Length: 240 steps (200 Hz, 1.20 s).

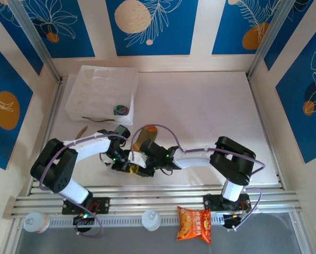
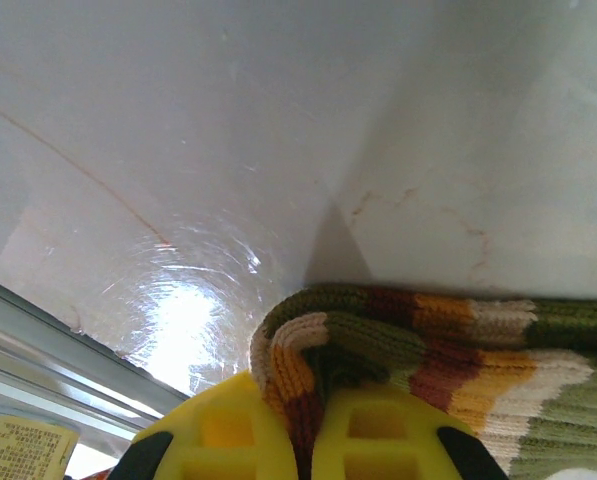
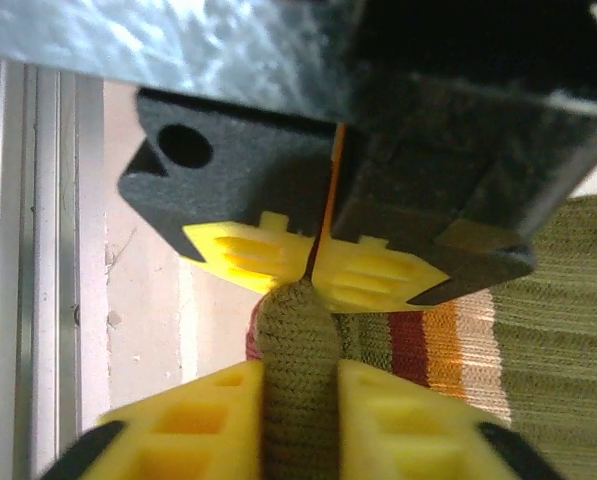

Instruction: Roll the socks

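The left gripper [image 2: 313, 430] is pinching the folded edge of the olive striped sock [image 2: 428, 345] between closed yellow fingers, at the bottom centre of the left wrist frame. The right gripper [image 3: 300, 400] is squeezing an olive fold at the lower centre of its own frame. In the top view both are working low and centre on the white table [image 1: 210, 106].

I can't read a single word from here. The orange snack packet [image 1: 194, 224], lying nearer to me than the right tool [image 1: 146, 170] and beyond the rail [image 1: 158, 202], carries pale print too small to make out. Below and left of the left tool [image 2: 313, 425], a yellow label [image 2: 20, 447] shows dark characters, on a round white container, but they are blurred.
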Each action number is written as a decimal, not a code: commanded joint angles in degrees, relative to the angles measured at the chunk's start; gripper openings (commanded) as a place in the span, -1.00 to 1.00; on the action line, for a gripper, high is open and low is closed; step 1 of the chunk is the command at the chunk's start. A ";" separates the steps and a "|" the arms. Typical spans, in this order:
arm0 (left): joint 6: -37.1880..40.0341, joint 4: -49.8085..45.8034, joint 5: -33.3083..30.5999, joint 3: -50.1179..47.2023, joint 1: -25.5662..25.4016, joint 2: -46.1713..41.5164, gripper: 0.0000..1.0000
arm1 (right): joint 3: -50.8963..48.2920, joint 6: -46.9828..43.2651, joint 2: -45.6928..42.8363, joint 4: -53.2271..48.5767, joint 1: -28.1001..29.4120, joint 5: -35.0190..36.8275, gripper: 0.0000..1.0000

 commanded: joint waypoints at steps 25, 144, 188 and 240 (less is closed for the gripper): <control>2.09 -6.50 -7.96 -1.48 1.06 0.34 -1.00 | 1.97 2.72 2.61 -4.17 -2.02 -1.44 -1.00; 9.11 -5.24 -15.79 -2.60 2.18 -18.36 0.47 | 8.00 8.77 12.17 -13.16 -10.30 -16.20 -1.00; 21.26 8.48 -10.57 -9.37 2.02 -25.25 0.07 | 14.18 11.04 17.48 -19.68 -11.90 -17.62 -1.00; 22.29 17.83 -11.74 -15.78 1.38 -28.23 -0.06 | 17.89 14.53 21.57 -23.47 -13.38 -20.57 -1.00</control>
